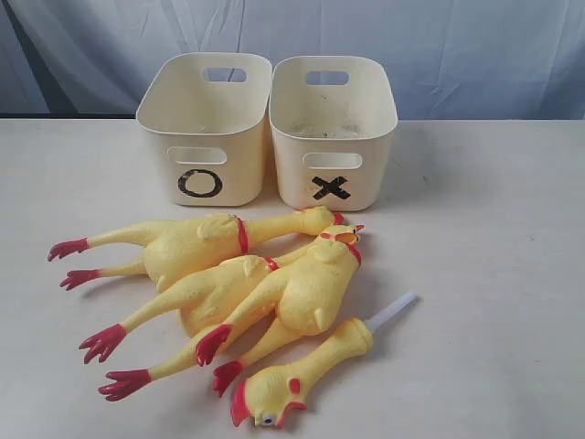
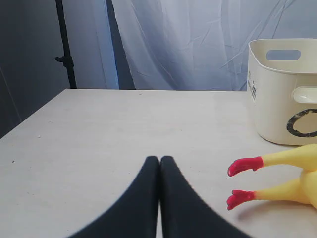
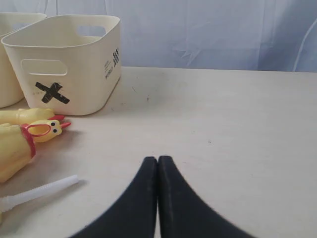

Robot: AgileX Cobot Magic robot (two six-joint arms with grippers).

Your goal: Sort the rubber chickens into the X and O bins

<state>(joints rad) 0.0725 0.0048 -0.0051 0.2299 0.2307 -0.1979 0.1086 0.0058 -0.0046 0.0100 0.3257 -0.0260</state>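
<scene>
Exterior view: the O bin (image 1: 174, 137) and X bin (image 1: 292, 174) stand side by side at the back of the counter (image 1: 494, 274), with O on the left. Three long-legged chickens (image 1: 302, 283) lie piled just in front of them, heads toward the X bin and feet to the left. A short chicken (image 1: 311, 366) lies beside the pile, nearer the camera.

Left wrist view: the left hand (image 2: 159, 166) is pressed together and holds nothing, over bare counter. Two red feet (image 2: 243, 166) lie near it, and the O bin (image 2: 277, 99) stands beyond them.

Right wrist view: the right hand (image 3: 157, 166) is pressed together and empty. The short chicken's white tube (image 3: 44, 188) lies nearby, with the X bin (image 3: 84, 59) farther off.
</scene>
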